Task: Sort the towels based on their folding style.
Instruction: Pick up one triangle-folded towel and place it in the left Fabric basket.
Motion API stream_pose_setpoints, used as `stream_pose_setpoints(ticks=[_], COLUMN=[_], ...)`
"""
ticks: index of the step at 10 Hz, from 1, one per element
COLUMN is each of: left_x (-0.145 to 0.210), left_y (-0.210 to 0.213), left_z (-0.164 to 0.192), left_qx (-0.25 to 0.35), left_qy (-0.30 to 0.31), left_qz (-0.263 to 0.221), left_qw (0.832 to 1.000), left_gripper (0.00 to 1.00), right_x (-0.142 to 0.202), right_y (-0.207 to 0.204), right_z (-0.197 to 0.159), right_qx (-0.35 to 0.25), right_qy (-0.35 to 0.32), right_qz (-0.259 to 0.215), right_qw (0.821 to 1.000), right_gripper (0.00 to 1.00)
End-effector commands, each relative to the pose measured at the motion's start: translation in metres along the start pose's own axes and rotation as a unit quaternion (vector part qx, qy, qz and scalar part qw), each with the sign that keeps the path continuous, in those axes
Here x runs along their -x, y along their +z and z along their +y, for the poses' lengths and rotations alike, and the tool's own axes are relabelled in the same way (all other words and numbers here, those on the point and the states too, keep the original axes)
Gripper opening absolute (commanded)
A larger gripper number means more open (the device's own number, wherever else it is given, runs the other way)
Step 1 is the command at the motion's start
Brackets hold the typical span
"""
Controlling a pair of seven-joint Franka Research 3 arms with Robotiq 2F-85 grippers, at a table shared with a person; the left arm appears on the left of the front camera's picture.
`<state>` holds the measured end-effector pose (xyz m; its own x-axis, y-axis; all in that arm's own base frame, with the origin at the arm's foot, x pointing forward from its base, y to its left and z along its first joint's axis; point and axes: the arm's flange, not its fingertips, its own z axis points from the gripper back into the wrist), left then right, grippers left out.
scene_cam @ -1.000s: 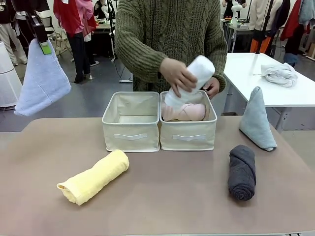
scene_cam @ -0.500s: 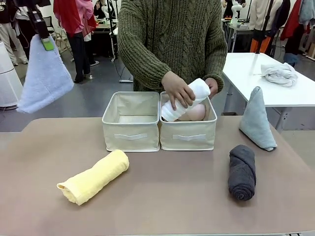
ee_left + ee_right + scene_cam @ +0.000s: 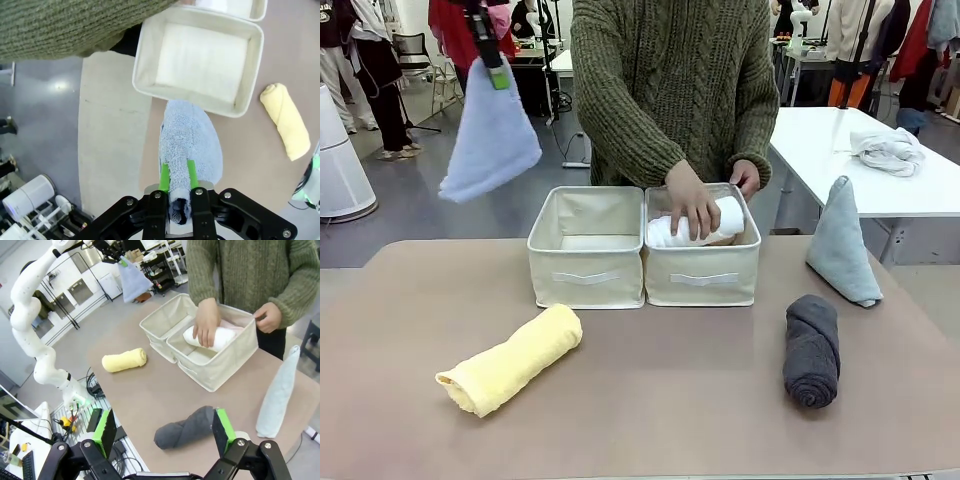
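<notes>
One lavender-blue terry cone [image 3: 492, 145] (soft, nubby pile) in left hand [image 3: 497, 76]

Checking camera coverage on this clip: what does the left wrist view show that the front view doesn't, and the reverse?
Left wrist view: a close look down the left gripper, its green pads shut on the tip of the lavender-blue cone towel, and the whole bare floor of the left box. Front view: the person's hand pressing the white roll into the right box, plus the dark grey roll and pale teal cone. Shared: the left gripper holding that hanging towel, the left box, and the yellow roll.
</notes>
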<state>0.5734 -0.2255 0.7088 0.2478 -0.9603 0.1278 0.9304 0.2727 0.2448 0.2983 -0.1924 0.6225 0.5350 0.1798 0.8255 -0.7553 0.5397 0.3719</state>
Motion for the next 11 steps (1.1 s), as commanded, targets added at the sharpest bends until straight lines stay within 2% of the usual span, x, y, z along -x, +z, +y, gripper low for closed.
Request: stream_pose_setpoints(ticks=[1, 2, 6, 7, 8, 10, 11], left_x=[-0.018, 0.0, -0.006, 0.009, 0.022, 0.049, 0.056], left_y=[0.013, 0.0, -0.006, -0.001, 0.002, 0.006, 0.008], left_z=[0.013, 0.0, 0.001, -0.01, -0.026, -0.057, -0.062], left_qx=[-0.004, 0.0, 0.001, 0.016, 0.026, 0.027, 0.023], left_qy=[0.015, 0.0, 0.001, -0.07, -0.079, -0.058, -0.05], left_qz=[0.044, 0.0, 0.013, -0.089, -0.102, -0.073, -0.068], left_qw=[0.999, 1.0, 1.0, 0.993, 0.991, 0.995, 0.996], left_gripper=[0.14, 0.14, 0.14, 0.14, 0.14, 0.14, 0.14], right_x=[0.0, 0.0, 0.0, 0.0, 0.0, 0.0, 0.0], right_y=[0.0, 0.0, 0.0, 0.0, 0.0, 0.0, 0.0], right_z=[0.0, 0.0, 0.0, 0.0, 0.0, 0.0, 0.0], right_qx=[-0.004, -0.004, -0.004, -0.004, -0.004, -0.004, -0.004], right_qy=[0.002, 0.002, 0.002, 0.002, 0.002, 0.002, 0.002], right_qz=[-0.003, -0.003, -0.003, -0.003, -0.003, -0.003, -0.003], right_qw=[1.0, 1.0, 1.0, 1.0, 1.0, 1.0, 1.0], right_gripper=[1.0, 1.0, 1.0, 1.0, 1.0, 1.0, 1.0])
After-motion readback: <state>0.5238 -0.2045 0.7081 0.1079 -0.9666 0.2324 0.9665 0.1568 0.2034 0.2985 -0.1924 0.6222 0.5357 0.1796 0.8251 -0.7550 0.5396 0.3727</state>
